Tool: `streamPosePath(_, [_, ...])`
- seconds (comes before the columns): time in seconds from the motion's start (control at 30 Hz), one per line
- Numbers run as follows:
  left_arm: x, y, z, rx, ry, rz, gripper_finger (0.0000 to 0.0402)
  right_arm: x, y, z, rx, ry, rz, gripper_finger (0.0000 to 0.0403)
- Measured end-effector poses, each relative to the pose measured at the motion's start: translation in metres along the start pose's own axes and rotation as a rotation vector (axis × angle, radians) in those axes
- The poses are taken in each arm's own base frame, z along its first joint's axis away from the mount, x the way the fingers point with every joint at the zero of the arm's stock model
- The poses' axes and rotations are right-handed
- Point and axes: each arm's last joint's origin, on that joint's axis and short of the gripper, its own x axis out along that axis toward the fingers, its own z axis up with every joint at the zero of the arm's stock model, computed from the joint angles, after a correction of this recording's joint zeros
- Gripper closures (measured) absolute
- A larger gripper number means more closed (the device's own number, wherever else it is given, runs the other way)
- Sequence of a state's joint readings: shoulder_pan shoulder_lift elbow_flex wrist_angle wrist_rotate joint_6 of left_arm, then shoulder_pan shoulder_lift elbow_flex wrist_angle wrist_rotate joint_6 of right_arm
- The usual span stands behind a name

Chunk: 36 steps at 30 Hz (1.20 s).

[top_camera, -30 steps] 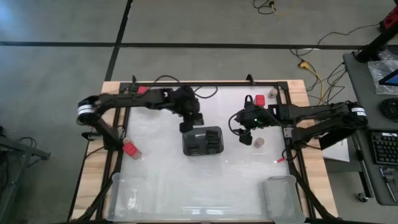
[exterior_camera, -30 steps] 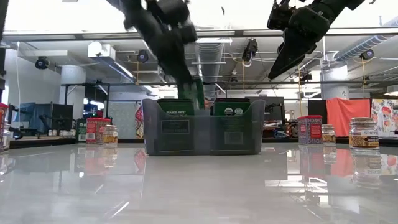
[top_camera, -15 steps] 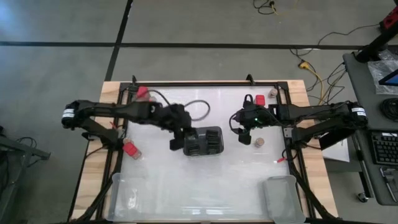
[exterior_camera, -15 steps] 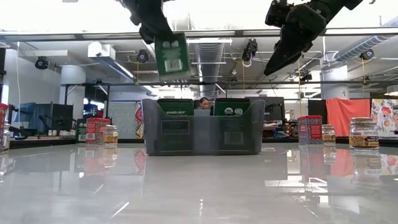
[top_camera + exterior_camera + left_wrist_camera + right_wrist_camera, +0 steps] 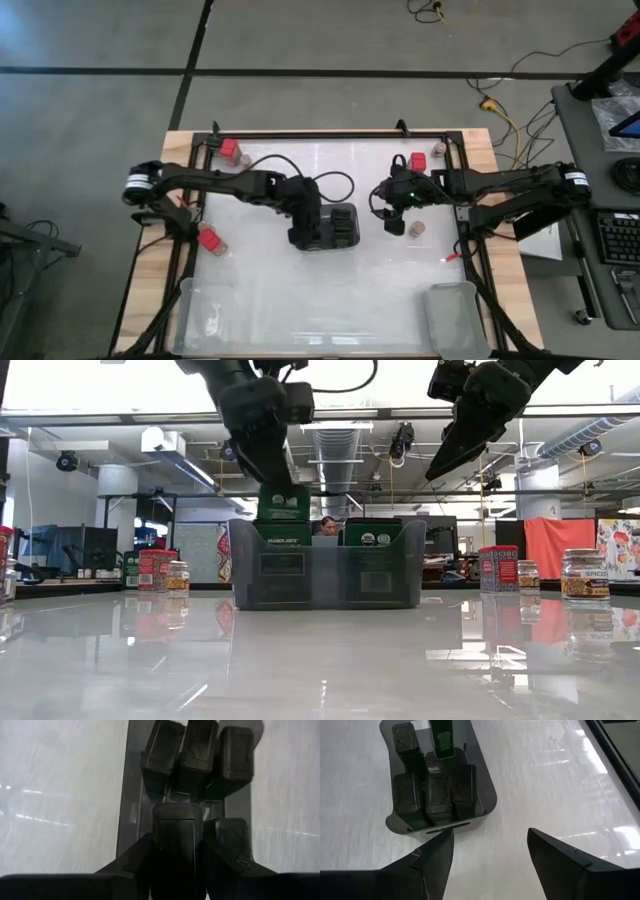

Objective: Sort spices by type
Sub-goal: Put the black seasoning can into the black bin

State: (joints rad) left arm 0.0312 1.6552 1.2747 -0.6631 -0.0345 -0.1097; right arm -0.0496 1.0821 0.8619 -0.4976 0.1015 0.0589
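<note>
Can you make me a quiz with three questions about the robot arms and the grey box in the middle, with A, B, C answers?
1. Where is the flat green packet that the left gripper holds?
A. at the top of the dark grey slotted plastic holder
B. in a clear bin
C. on the floor

2. What colour is that packet?
A. red
B. green
C. yellow

3. How are the right gripper's fingers?
A. shut on a jar
B. shut on nothing
C. open

Answers: 1 A, the low view shows it at the holder's rim. 2 B, its face is green. 3 C, the right wrist view shows a wide empty gap.
</note>
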Motion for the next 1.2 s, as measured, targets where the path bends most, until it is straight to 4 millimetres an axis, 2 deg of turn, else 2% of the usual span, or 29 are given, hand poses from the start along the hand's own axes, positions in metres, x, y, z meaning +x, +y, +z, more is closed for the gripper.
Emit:
streamPosePath(0.27, [0.017,-0.006,-0.008,0.014,-0.019,-0.012,0.028,0.0,0.0,-0.002,-0.001,0.021,0.001,0.0172])
streamPosePath(0.57, [0.03,-0.007,-0.02,0.024,-0.038,-0.042,0.0282,0.0,0.001,-0.004,0.012,0.045,0.0,0.0161])
streamPosePath(0.93, [0.036,-0.009,-0.023,0.041,-0.032,-0.028,0.0282,0.0,0.001,-0.004,0.014,0.044,0.0,0.0172])
streamPosePath(1.2, [0.041,-0.009,-0.031,0.031,-0.013,-0.027,0.0281,0.0,0.001,-0.004,0.014,0.044,0.0,0.0163])
